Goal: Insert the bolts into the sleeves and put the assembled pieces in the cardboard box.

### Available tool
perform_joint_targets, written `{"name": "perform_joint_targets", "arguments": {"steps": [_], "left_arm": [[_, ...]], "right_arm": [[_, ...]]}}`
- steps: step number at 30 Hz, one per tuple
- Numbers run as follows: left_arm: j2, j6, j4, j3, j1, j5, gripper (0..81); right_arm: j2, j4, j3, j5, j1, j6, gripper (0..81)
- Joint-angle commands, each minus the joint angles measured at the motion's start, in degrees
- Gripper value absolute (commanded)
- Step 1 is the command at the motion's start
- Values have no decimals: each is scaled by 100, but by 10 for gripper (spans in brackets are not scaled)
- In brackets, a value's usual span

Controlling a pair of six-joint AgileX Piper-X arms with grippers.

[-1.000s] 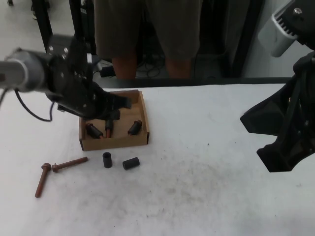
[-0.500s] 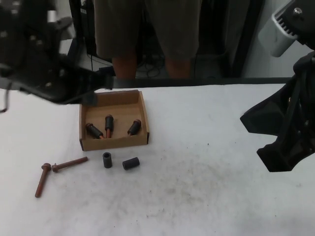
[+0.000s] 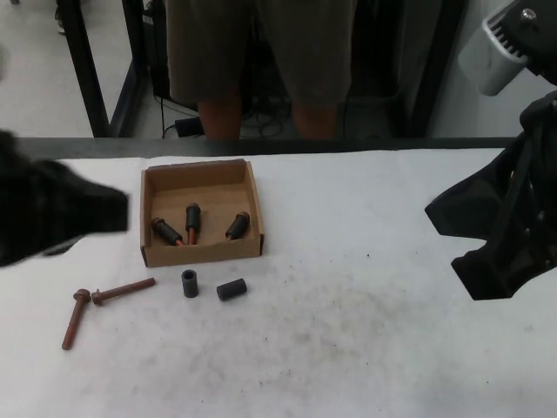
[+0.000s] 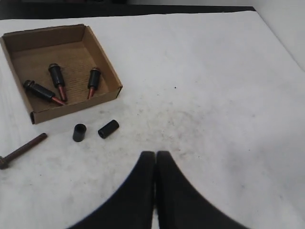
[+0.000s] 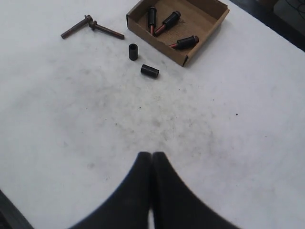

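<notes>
The cardboard box [image 3: 202,251] stands at the back left of the bench with three assembled pieces [image 3: 192,218] inside. In front of it an upright black sleeve [image 3: 189,283] stands beside a lying sleeve [image 3: 231,289]. Two rusty bolts [image 3: 124,290] [image 3: 74,318] lie to their left, heads touching. My left gripper [image 4: 156,155] is shut and empty, well above the bench, looking at the box [image 4: 76,107] and the sleeves [image 4: 108,129]. Far on the right side, my right gripper [image 5: 151,155] is also shut and empty, with the sleeves [image 5: 149,71] and bolts [image 5: 107,31] far ahead.
The left arm [image 3: 52,222] shows as a dark blur at the bench's left edge. At the right edge the right arm [image 3: 505,226] hangs high. A person stands behind the bench's far edge [image 3: 348,144]. White bench surface [image 3: 365,331] lies open in the middle and right.
The left arm has pulled away from above the box, swinging left and back toward the bench's left edge. The box's contents now show. The right arm has kept still.
</notes>
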Motion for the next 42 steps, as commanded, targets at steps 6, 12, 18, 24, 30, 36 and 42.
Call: {"name": "perform_joint_targets", "arguments": {"steps": [6, 12, 18, 24, 30, 36, 42], "left_arm": [[-840, -62, 678, 106, -47, -405, 8], [-1052, -62, 678, 106, -47, -428, 8], [-1052, -62, 678, 106, -47, -428, 8], [-1051, -50, 678, 106, -47, -428, 8], [-1051, -12, 678, 106, -47, -428, 8], [-1051, 12, 678, 106, -47, -428, 8], [-1051, 85, 678, 106, -47, -428, 8]], "right_arm": [[277, -461, -39, 1, -17, -1204, 0], [1371, -1385, -39, 1, -17, -2522, 1], [2746, -2718, -50, 1, -17, -3949, 249], [3827, -3475, -176, 1, -17, -5070, 323], [4784, -3463, -725, 1, -17, -5537, 315], [5349, -3476, -1258, 1, -17, -5879, 315], [5568, -3457, -1428, 1, -17, -6096, 315]]}}
